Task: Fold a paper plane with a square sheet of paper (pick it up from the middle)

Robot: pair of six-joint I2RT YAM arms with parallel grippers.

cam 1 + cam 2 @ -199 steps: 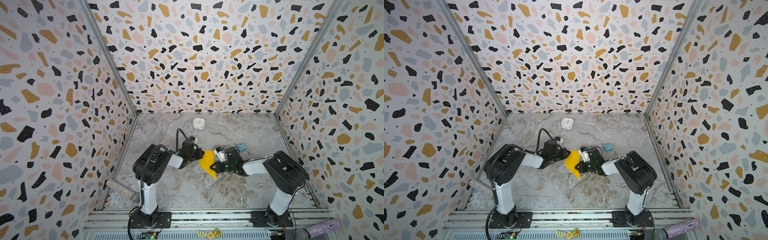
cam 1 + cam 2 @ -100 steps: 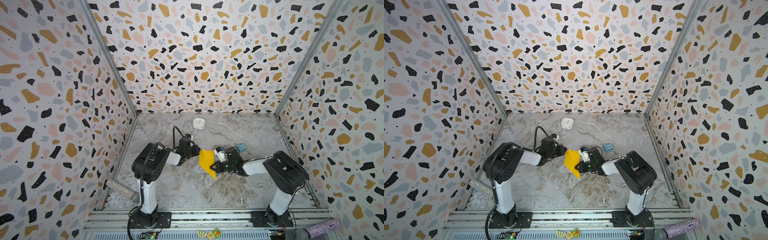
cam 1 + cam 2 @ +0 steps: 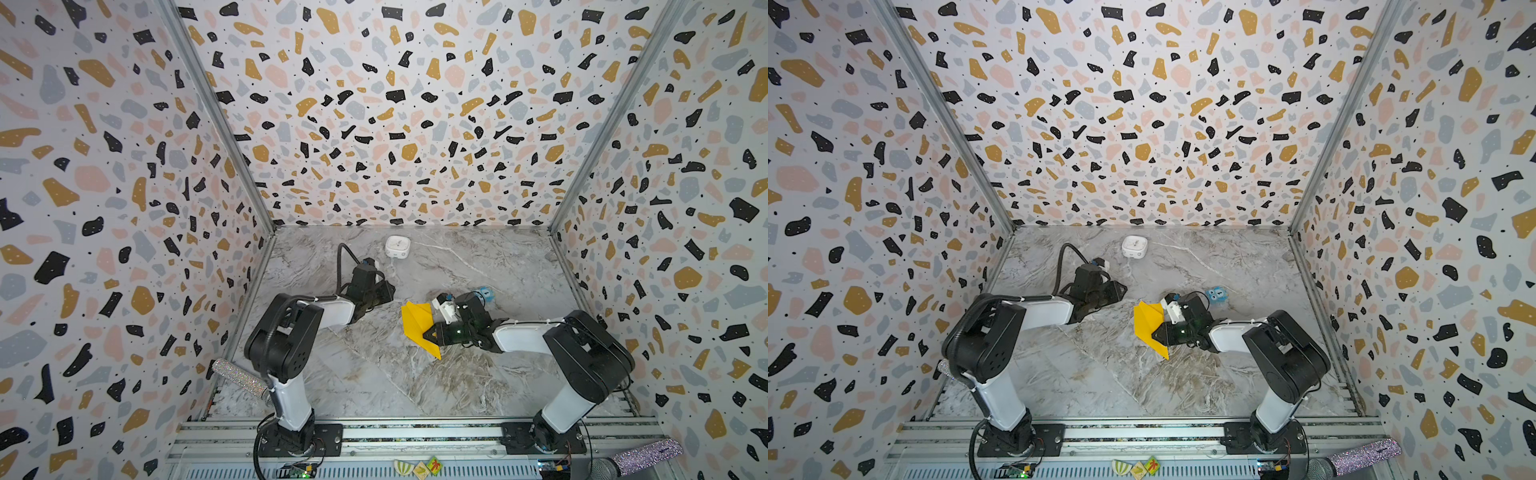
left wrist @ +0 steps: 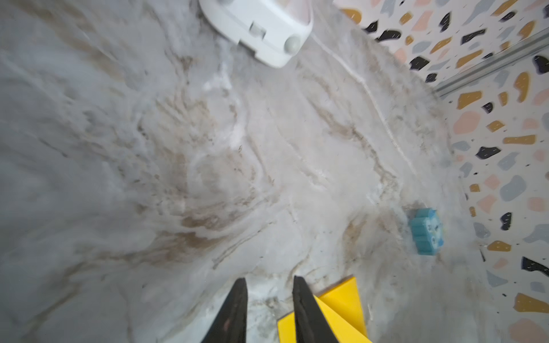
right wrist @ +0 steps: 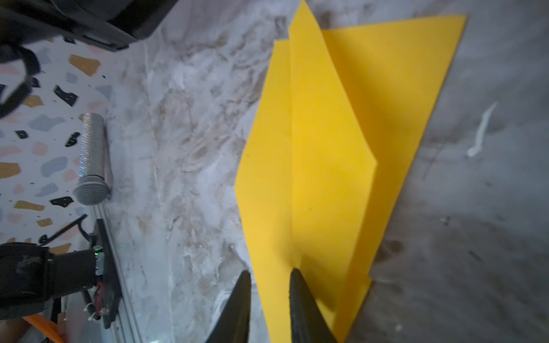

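Observation:
The square sheet of paper now lies folded as a yellow paper plane (image 3: 417, 326) (image 3: 1148, 322) on the marble floor, its point toward the front and a centre ridge standing up (image 5: 326, 148). My right gripper (image 3: 426, 334) (image 3: 1156, 332) sits at its right side. The jaws are open (image 5: 269, 273), with one wing's edge in the gap and a finger resting over the paper. My left gripper (image 3: 390, 291) (image 3: 1123, 291) is left of the plane and apart from it. It is open (image 4: 269, 280) with mostly marble between the fingers, and the plane's corner (image 4: 341, 308) lies beside one finger.
A white rounded box (image 3: 397, 246) (image 4: 261, 26) stands near the back wall. A small blue cube with eyes (image 3: 485, 293) (image 4: 426, 231) sits just behind the right wrist. A glittery microphone (image 3: 239, 376) (image 5: 90, 160) lies by the left wall and another (image 3: 646, 455) at the front right.
My left gripper has drawn back to the left, off the paper, and opened. My right gripper's jaws have parted around the wing. The plane has shifted slightly to the right.

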